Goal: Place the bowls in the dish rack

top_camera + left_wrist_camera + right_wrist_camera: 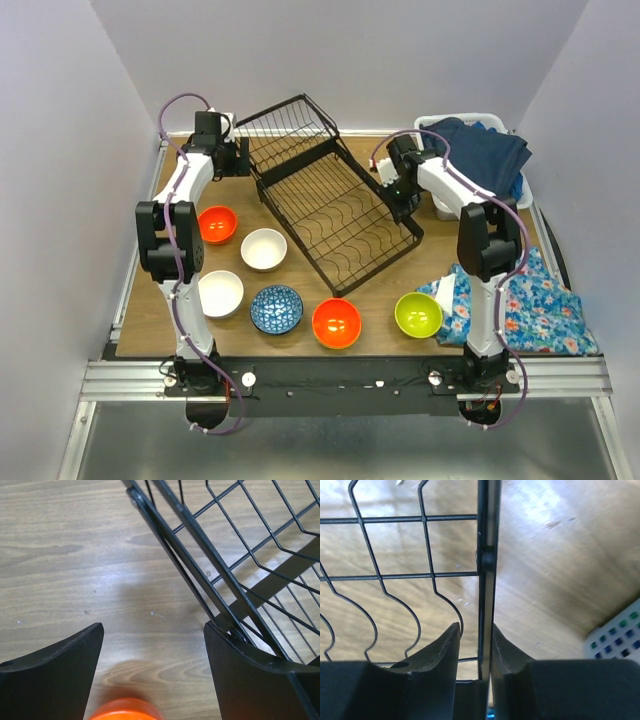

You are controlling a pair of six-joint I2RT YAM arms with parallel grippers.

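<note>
Pale grey walls on three sides, and below them a wooden table (375,345) seen from above.

At the right gripper (474,655) — jaws drawn narrow, pinching the straight rim bar of the dish rack (486,560) between them. Placed, in the top view, on the right long side of the rack, at the slotted flat section.

At the left gripper (152,672) — jaws spread wide, only bare wood between them. One finger (255,680) right at the lower frame of the taller basket end; touching or only just beside, cannot tell. Below the fingers in that wrist view, a slice of the far orange bowl (122,709).

Rack lying diagonally in the middle of the table, with the basket end far and to the left and the flat section nearer and to the right.

Six bowls visible, all upright on the wood, outside the rack and on its near-left side. Just beside the far orange one, a cream bowl (264,249). Closer to the arm bases, in a loose row from left to right: white bowl (220,293), blue patterned bowl (276,308), near orange bowl (337,322), lime green bowl (418,314).

At the far right corner, a white tub (470,120) with a dark blue cloth (485,155) in it. Near the right arm base, a floral cloth (530,305) spread on the table, the green bowl touching its edge.
</note>
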